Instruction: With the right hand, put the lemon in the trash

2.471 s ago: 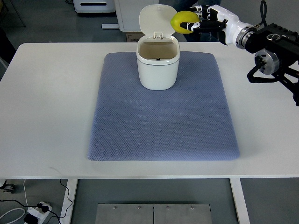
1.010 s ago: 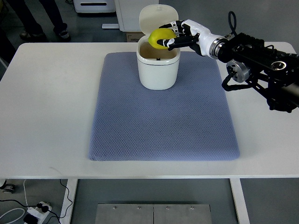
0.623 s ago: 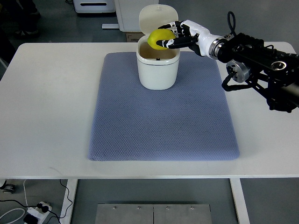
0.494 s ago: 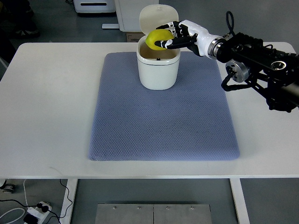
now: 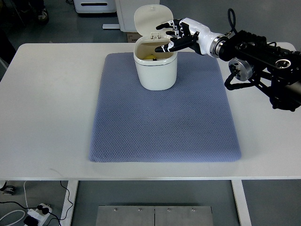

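The white trash bin (image 5: 156, 70) stands at the far middle of the blue-grey mat (image 5: 164, 110), its lid (image 5: 149, 18) tipped up behind it. A bit of the yellow lemon (image 5: 150, 57) shows deep inside the bin. My right hand (image 5: 171, 36) hovers over the bin's right rim with its fingers spread and nothing in them. Its arm (image 5: 256, 52) comes in from the right edge. The left arm is out of view.
The mat lies on a white table (image 5: 47, 108). Beyond the table's far edge stand white cabinets (image 5: 94, 5), and a person's shoes (image 5: 42, 14) show at the top left. A power strip with cables (image 5: 35, 214) lies on the floor below the front edge.
The lemon has left my right hand and dropped into the bin. The fingers have opened. The bin and its lid have shifted slightly left.
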Controlling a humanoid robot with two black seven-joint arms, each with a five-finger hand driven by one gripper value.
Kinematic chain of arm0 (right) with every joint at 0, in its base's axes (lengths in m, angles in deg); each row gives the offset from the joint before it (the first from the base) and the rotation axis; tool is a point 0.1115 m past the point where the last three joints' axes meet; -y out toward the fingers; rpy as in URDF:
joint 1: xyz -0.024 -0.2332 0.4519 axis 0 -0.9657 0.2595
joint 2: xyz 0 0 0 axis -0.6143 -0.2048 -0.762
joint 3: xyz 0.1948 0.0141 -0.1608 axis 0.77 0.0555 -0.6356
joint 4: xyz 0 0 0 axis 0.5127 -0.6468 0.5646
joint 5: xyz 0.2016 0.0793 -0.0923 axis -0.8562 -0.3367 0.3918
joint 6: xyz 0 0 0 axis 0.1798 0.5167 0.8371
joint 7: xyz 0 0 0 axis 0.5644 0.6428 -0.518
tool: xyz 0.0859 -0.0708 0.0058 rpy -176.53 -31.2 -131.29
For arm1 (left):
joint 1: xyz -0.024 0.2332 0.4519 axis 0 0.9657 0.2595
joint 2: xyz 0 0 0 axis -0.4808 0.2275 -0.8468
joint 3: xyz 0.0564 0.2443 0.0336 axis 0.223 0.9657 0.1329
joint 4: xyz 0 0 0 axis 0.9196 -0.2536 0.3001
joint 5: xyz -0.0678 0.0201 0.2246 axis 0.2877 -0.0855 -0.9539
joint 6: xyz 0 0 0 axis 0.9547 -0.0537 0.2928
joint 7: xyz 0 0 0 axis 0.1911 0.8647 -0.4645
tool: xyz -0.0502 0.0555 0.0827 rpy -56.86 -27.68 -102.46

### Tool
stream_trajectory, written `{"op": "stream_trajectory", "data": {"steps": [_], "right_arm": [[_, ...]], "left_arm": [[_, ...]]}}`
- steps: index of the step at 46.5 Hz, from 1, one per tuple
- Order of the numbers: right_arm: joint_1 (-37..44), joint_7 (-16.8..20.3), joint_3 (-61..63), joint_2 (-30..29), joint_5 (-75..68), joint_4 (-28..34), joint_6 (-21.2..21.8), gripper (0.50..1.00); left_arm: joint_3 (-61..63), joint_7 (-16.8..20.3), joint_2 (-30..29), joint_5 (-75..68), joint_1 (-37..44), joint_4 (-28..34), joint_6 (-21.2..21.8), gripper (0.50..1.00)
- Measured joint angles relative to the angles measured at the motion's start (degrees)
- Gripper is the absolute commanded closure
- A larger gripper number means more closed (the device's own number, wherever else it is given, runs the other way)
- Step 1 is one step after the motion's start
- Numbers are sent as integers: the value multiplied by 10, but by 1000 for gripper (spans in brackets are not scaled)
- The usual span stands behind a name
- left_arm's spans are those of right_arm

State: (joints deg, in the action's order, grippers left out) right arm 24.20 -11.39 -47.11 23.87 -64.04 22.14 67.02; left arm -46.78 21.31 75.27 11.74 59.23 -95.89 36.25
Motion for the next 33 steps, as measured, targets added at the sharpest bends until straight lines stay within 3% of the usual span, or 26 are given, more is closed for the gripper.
{"op": "stream_trajectory", "data": {"steps": [16,33], "right_arm": [[1,0,2,56,-2,34,33,509],[-12,-2,23,129,-7,72,35,500]], "left_arm": [[0,0,0,0,0,0,0,500],[0,0,0,0,0,0,0,500]]}}
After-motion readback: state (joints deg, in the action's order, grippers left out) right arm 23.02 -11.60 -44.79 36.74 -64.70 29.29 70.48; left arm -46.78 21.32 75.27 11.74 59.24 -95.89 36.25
